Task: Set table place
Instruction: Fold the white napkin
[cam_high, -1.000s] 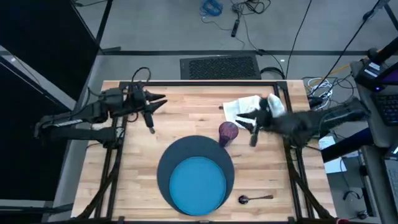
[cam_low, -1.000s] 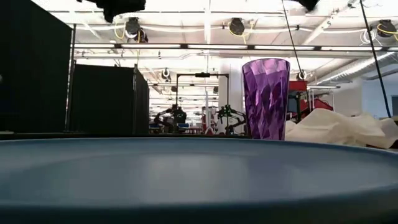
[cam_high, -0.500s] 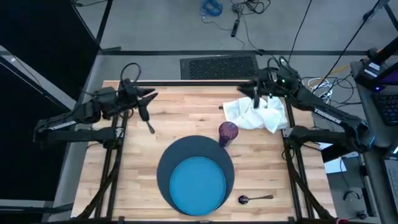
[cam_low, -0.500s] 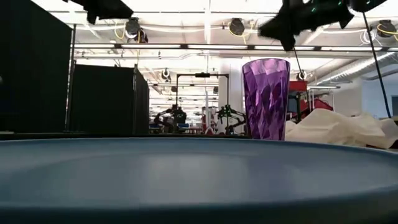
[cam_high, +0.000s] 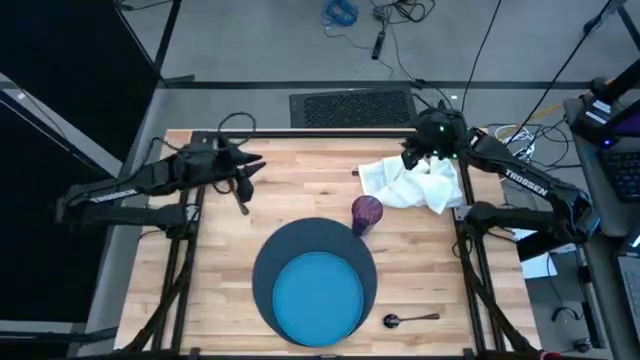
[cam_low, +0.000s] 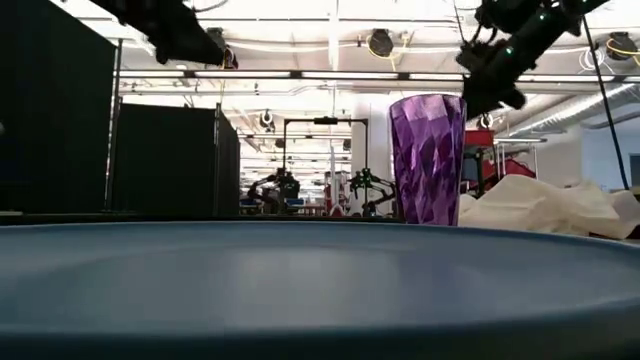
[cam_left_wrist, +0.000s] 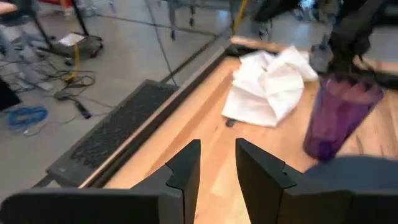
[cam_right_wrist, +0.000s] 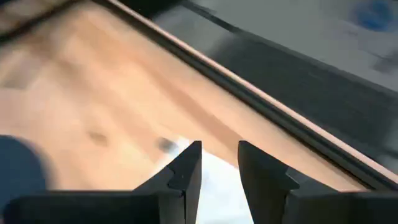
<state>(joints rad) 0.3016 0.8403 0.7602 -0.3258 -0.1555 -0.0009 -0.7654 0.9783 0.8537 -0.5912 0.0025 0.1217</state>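
Your right gripper (cam_high: 412, 160) hangs over the far right of the table (cam_high: 210, 260), just above the far edge of the napkin (cam_high: 415, 180), its fingers (cam_right_wrist: 180, 171) parted by a narrow gap with nothing between them. Your left gripper (cam_high: 245, 165) waits over the far left, empty as well, its fingers (cam_left_wrist: 180, 177) a little apart.

The napkin lies crumpled, just beyond the cup (cam_high: 366, 213). Expect it to be light and limp: it will drape and trail when lifted, so pinch a raised fold or a corner, not the flat middle, and lift high enough that the hanging cloth clears the cup. That cup stands upright at the charger's (cam_high: 268, 268) far right rim; it looks light and top-heavy, likely to tip if brushed.

The blue plate (cam_high: 318, 295) sits on the charger. The spoon (cam_high: 410, 319) lies right of the charger near the front edge; it is thin, flat and probably slippery, best taken across the handle.

A dark utensil (cam_high: 241, 203) lies below the left gripper; you can't tell which kind.
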